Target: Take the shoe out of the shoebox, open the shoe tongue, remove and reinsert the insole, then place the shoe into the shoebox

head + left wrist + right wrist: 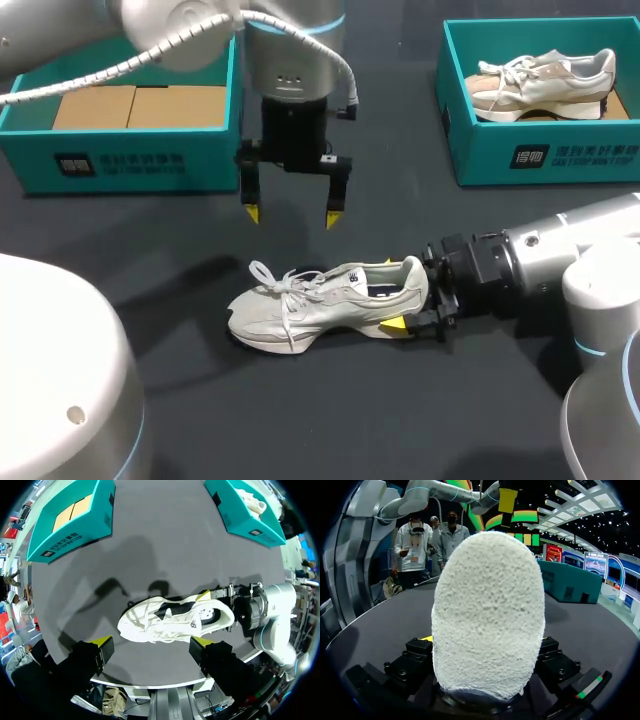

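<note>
Shoe [487, 615] on dark bench [150, 270], heel clamped in right gripper [391, 294]; left gripper [291, 216] hovers above shoe's middle, fingers [252, 208] wide apart

Dark grey worktop [350, 420], matte cloth surface. At your far right corner: teal box [480, 150], open top. Inside it, a second beige sneaker [545, 85], upright, white laces, toe pointing toward the middle.

**Left gripper up and open, right gripper clamped low**

Your left arm comes in from the far left. The left gripper [291, 215] points straight down above the table, fingers spread wide. Your right arm reaches in low from the right, with the right gripper [392, 294] closed across the heel of the shoe [300, 305].
</note>
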